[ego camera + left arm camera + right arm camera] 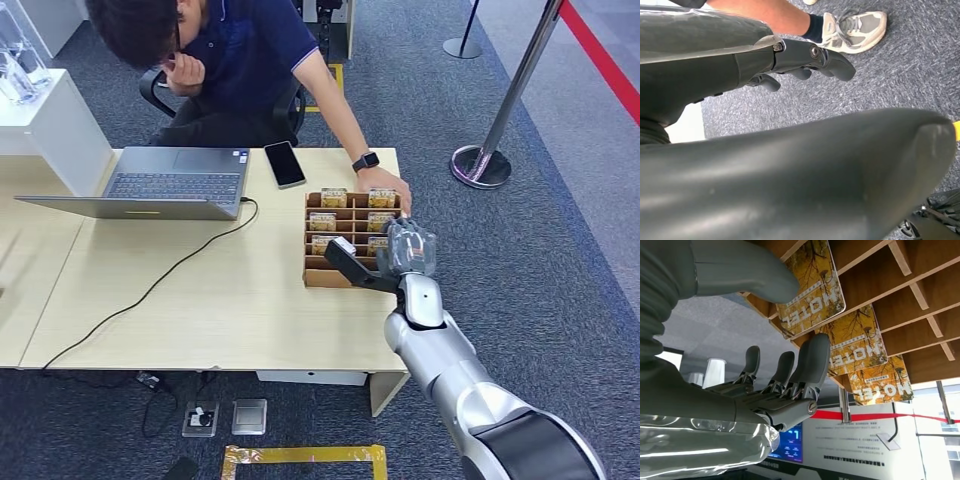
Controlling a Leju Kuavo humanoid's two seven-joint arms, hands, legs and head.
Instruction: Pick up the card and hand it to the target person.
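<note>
The cards sit upright in a brown divided cardboard box (317,275) near the right end of the tabletop (211,300), one to a slot. From the right wrist view they read as yellow hotel key cards with a tree print. The nearest card (811,287) leans in its slot beside the thumb (749,272) of the right hand (405,250), which is at the box's right side, just in front of the person's hand (389,187) resting on the box's far corner.

The right hand holds nothing; its fingers (817,360) are spread and slightly curled, with the nearest card in the gap between thumb and fingers but not yet pinched.

Such a card is likely light, thin, stiff and glossy, so it should slide easily out of its slot yet could slip from smooth fingertips. The exposed upper edge seems the best place to take it, thumb on one face and a finger on the other, then lift along the slot so the dividers do not catch it or drag the light box.

The left hand (806,57) hangs over the carpet, fingers curled loosely, empty.
</note>
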